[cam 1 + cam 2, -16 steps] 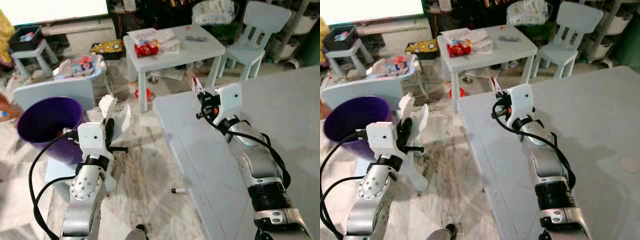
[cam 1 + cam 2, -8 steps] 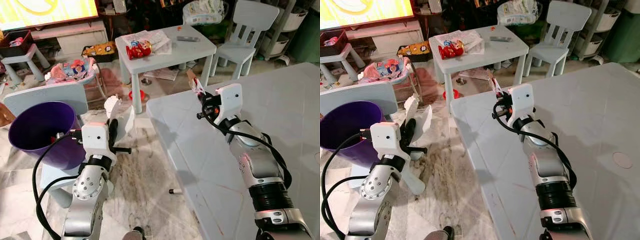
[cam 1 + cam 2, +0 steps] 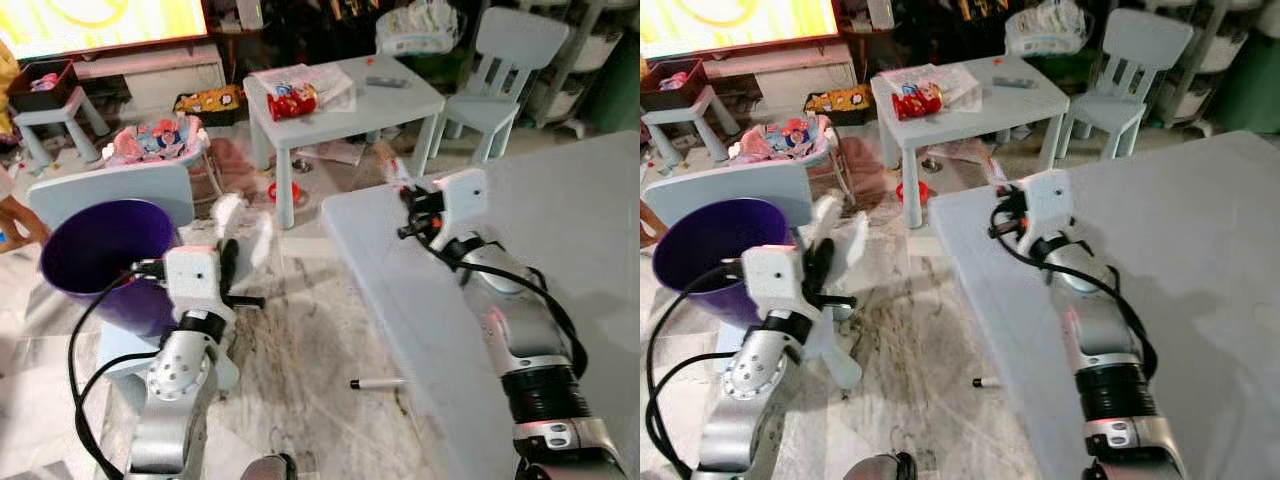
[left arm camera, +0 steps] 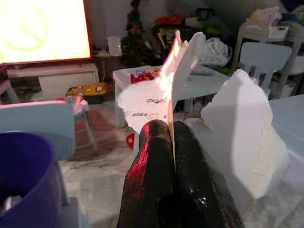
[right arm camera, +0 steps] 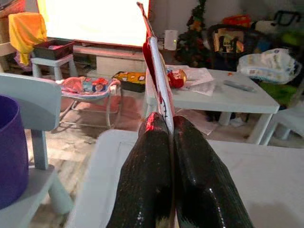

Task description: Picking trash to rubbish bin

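Purple bin (image 4: 21, 180) cut off by frame edge; white trash (image 3: 236, 228) motion-blurred.

A small pale-blue worktop (image 3: 400, 100) carries a red packet (image 3: 292, 100) and papers (image 3: 312, 80). A matching chair (image 3: 505, 60) stands beside it. A marker (image 3: 368, 383) lies on the floor.

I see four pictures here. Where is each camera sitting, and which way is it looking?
Left eye and right eye views: on the head, looking forward and down at the purple bin, the grey table and both silver arms.
Left wrist view: on the left arm, looking along the left gripper, shut on white paper trash.
Right wrist view: on the right arm, looking along the right gripper, shut on a thin red and white wrapper.
Shared: both wrist views show the small table and the bright screen.
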Controlling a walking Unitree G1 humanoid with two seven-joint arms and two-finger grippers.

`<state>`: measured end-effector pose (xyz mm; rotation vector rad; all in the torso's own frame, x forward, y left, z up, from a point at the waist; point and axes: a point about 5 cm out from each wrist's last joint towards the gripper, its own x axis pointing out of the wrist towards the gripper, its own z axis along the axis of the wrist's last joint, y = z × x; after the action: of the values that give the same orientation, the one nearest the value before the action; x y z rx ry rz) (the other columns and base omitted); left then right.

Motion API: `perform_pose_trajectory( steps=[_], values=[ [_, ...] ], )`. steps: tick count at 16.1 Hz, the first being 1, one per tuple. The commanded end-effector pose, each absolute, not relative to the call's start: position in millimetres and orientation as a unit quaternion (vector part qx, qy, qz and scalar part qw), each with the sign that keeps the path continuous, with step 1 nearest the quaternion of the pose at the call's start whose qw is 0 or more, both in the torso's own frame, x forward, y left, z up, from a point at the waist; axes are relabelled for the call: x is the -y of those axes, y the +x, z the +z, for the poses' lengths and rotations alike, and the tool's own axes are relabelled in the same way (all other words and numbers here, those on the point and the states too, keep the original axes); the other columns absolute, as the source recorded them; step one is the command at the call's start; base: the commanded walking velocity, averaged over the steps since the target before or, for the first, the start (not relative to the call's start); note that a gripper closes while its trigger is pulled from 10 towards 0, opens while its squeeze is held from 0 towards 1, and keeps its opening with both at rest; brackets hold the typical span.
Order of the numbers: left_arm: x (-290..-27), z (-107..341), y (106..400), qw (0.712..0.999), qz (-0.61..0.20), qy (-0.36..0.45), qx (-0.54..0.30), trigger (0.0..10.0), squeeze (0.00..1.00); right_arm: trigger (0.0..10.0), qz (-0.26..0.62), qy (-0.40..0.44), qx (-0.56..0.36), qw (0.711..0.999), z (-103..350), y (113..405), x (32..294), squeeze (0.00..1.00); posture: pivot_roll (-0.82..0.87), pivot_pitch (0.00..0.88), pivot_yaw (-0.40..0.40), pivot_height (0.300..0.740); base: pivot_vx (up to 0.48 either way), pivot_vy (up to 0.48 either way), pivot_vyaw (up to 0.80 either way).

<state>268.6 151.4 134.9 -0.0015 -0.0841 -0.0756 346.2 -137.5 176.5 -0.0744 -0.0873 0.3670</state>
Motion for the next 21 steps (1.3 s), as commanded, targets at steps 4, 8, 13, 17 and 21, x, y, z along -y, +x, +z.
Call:
perform_pose_trajectory(
  steps=[4,8,13,17,21],
  values=[
    [-155.5,133.3,268.0,0.999,-0.033,0.003,0.036,0.0,0.0,0.0,0.186,-0.033,0.047,0.981,179.6,346.2,134.3,0.0,0.17,0.095,-0.033,0.74,0.0,0.384,0.0],
    [-155.9,133.4,269.1,0.999,-0.032,0.004,0.036,0.0,0.0,0.0,0.187,-0.031,0.046,0.981,179.8,346.9,134.2,0.0,0.17,0.094,-0.033,0.74,0.0,0.385,0.0],
    [-154.7,133.2,270.9,0.999,-0.033,0.003,0.037,0.0,0.0,10.0,0.191,-0.032,0.043,0.98,179.9,347.6,133.9,0.0,0.16,0.085,-0.033,0.74,0.0,0.385,0.0],
    [-154.5,133.1,273.0,0.999,-0.032,0.004,0.037,0.0,0.0,10.0,0.19,-0.033,0.043,0.98,181.2,348.7,134.9,0.0,0.16,0.081,-0.034,0.74,0.0,0.377,0.0],
    [-153.1,133.5,273.8,0.999,-0.035,0.006,0.041,0.0,0.0,10.0,0.197,-0.043,0.041,0.979,181.2,348.7,133.7,0.0,0.16,0.074,-0.035,0.74,0.0,0.281,0.2]
  ],
)
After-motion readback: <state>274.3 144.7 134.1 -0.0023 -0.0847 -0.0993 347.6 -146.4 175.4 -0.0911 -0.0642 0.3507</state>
